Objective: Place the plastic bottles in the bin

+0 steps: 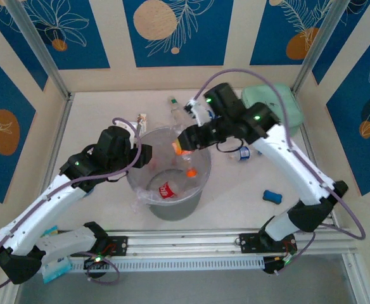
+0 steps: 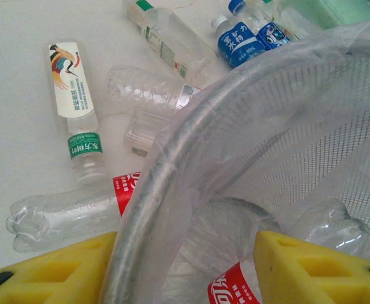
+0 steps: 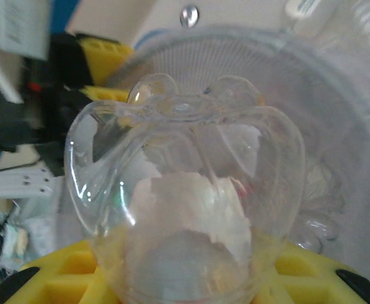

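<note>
Here, right claw (image 3: pixel 185 278) pinches a clear bottle (image 3: pixel 185 190) over the bin (image 1: pixel 172 208), its neck end cut off between yellow fingers (image 3: pixel 312 278); left claw (image 2: pixel 185 253) is spread astride the bin rim. White table (image 1: pixel 102 107), beige walls (image 1: pixel 109 79), blue panels (image 1: pixel 178 31). Two bottles (image 1: pixel 166 190) lie in the bin below; at least seven on the table beyond the left claw.

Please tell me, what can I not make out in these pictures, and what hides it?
1. Top external: the small bottle close by the right arm is too small for its label to be read.
2. Right wrist: the held bottle, close to the lens, hides most of the bin; the background is blurred.
3. Left wrist: the crinkly bag hazes the bottles inside; the red-labelled bottle is cut off by the bottom edge.
</note>
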Action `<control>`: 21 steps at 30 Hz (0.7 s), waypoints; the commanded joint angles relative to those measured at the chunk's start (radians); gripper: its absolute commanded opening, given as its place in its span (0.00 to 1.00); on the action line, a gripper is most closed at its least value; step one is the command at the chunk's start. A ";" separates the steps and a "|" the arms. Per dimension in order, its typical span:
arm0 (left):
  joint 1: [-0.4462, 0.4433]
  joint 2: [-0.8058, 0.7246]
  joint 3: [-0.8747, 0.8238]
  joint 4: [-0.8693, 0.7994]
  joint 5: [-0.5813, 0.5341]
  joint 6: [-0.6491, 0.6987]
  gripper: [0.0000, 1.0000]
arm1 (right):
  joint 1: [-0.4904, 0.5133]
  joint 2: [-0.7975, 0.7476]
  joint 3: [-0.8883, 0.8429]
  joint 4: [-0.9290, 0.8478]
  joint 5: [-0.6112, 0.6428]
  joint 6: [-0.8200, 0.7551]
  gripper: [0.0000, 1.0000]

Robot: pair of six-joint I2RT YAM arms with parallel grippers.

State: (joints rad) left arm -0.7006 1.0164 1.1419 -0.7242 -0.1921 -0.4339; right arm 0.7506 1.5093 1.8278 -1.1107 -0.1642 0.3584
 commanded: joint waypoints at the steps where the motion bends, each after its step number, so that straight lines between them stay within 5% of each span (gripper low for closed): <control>1: 0.000 0.003 -0.037 -0.008 0.029 -0.029 0.53 | 0.037 0.011 -0.072 0.026 0.061 0.011 0.12; 12: 0.000 -0.021 -0.058 0.007 0.009 -0.048 0.50 | 0.111 0.111 -0.324 0.299 0.078 0.122 0.21; 21: 0.000 -0.033 -0.065 0.004 -0.004 -0.057 0.49 | 0.139 0.149 -0.336 0.316 0.081 0.143 0.59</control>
State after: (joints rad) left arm -0.7002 0.9833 1.1065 -0.6792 -0.2115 -0.4721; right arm 0.8860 1.6653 1.4746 -0.8047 -0.0849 0.4957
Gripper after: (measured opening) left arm 0.488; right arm 0.573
